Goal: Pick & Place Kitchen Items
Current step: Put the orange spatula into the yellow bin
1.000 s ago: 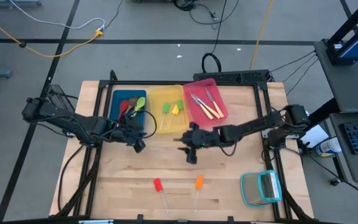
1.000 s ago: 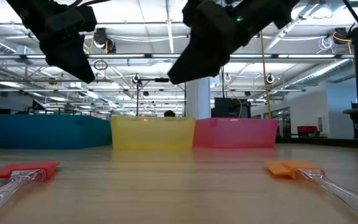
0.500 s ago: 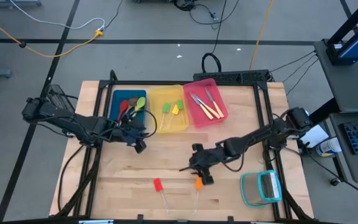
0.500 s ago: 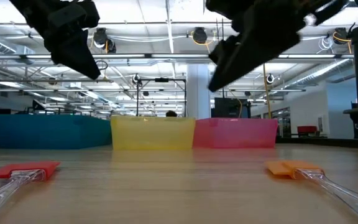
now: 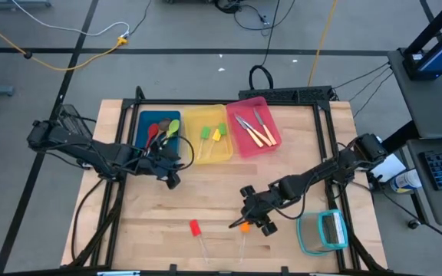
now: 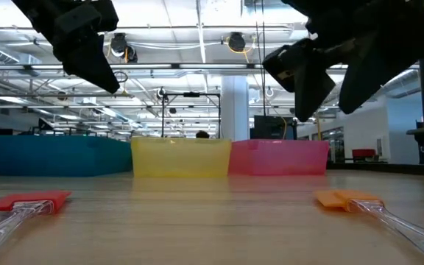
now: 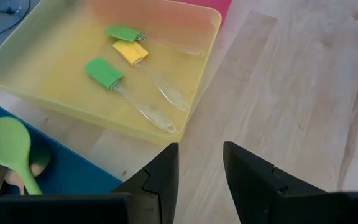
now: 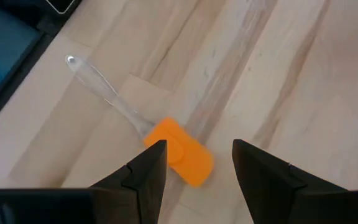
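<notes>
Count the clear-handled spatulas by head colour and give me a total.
Green spatulas: 2, in the yellow bin
Yellow spatula: 1, in the same bin
Red spatula: 1, on the table
Orange spatula: 1, on the table
Total: 5

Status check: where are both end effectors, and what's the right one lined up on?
Right end effector open, above orange-headed stick, not gripping. Left end effector open and empty, waiting near yellow bin. Red-headed stick on table. Nothing in the way.
</notes>
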